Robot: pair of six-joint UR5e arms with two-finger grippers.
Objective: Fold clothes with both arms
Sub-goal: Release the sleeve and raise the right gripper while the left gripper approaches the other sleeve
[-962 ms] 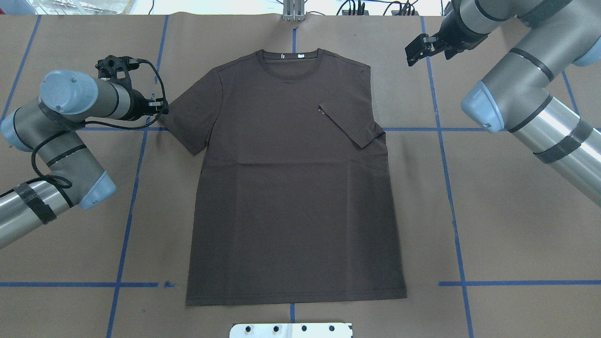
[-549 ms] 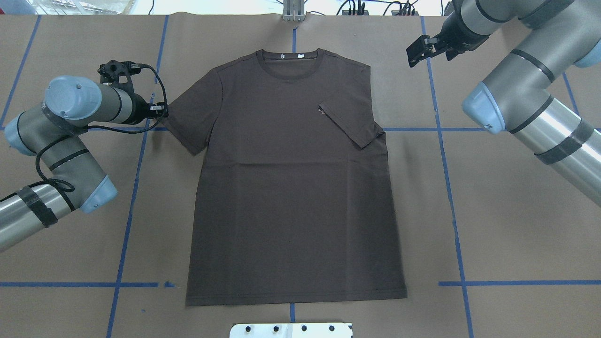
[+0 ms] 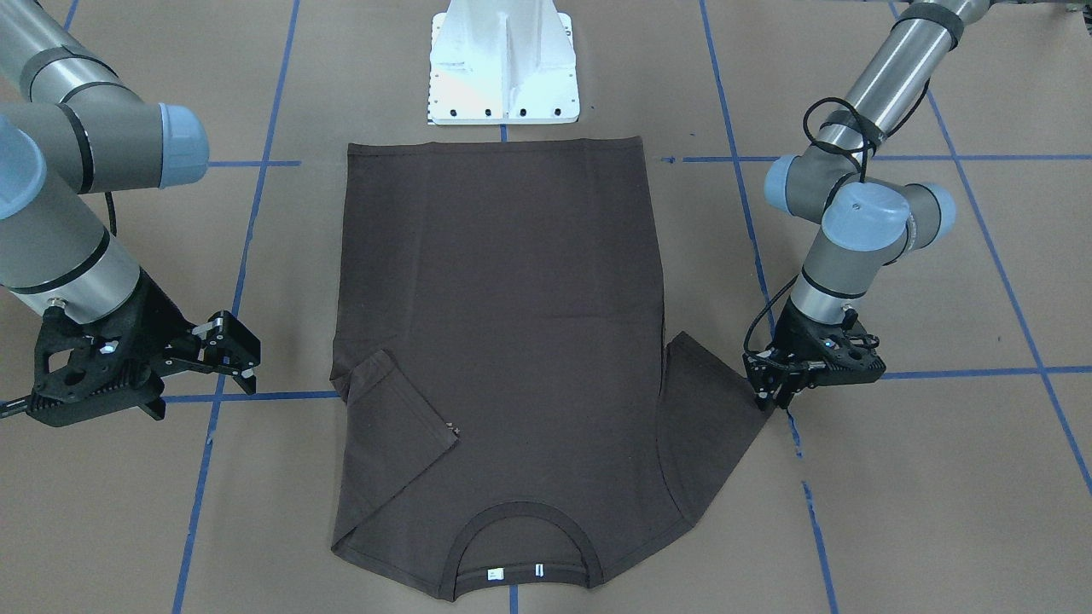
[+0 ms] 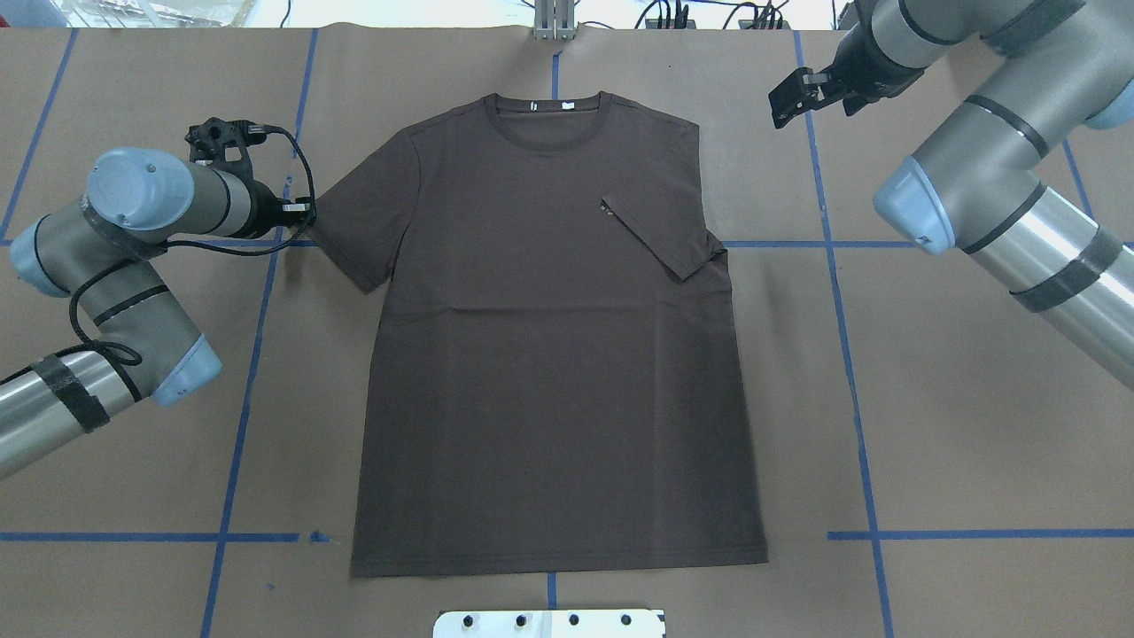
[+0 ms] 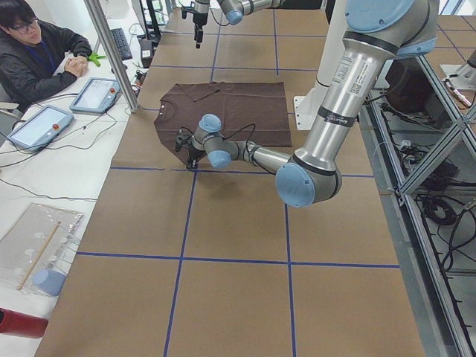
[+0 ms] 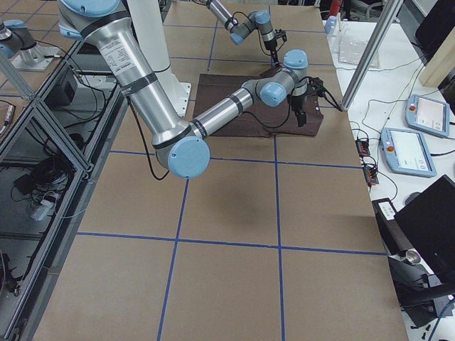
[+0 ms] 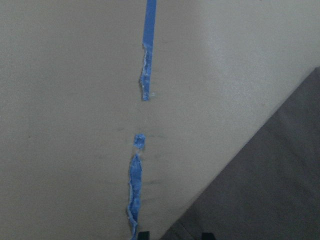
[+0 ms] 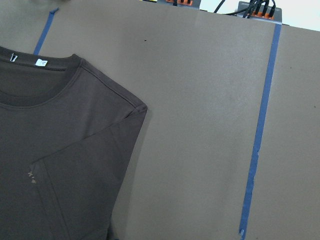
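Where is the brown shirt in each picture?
Front-facing: shirt in the middle, collar at bottom.
Overhead: shirt middle, collar at top.
Left side: shirt far, upper middle.
Right side: shirt far, upper middle.
Left wrist: shirt corner, bottom right.
Right wrist: shirt on left.
Landmark: the collar, clear in front-facing, overhead, right wrist.

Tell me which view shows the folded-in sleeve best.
Exterior front-facing: the folded sleeve lies nearest and largest, whole, on the T-shirt. Overhead exterior also shows it whole but smaller; right wrist crops it; side views make it tiny; left wrist misses it.
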